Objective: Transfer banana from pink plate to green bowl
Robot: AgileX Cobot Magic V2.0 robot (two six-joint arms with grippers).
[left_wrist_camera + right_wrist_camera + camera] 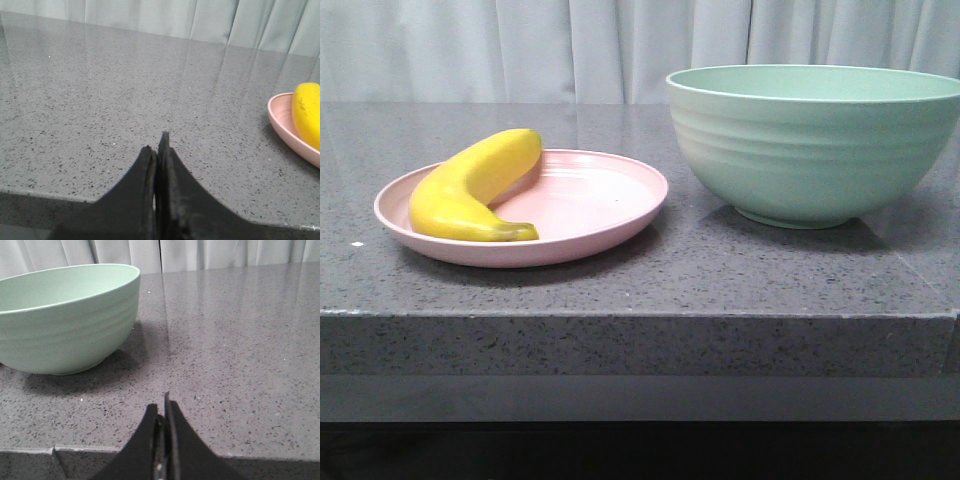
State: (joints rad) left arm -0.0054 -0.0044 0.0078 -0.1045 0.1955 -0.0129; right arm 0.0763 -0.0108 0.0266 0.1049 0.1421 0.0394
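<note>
The yellow banana [470,185] lies on the left part of the pink plate [590,205] at the table's left. The mint-green bowl [810,140] stands to the right of the plate and looks empty. No gripper shows in the front view. My left gripper [157,145] is shut and empty, low over the table's front edge, left of the plate [287,127] and the banana [307,112]. My right gripper [162,405] is shut and empty at the front edge, right of the bowl [65,320].
The grey speckled stone table [720,270] ends in a thick front edge. A pale curtain [620,45] hangs behind the table.
</note>
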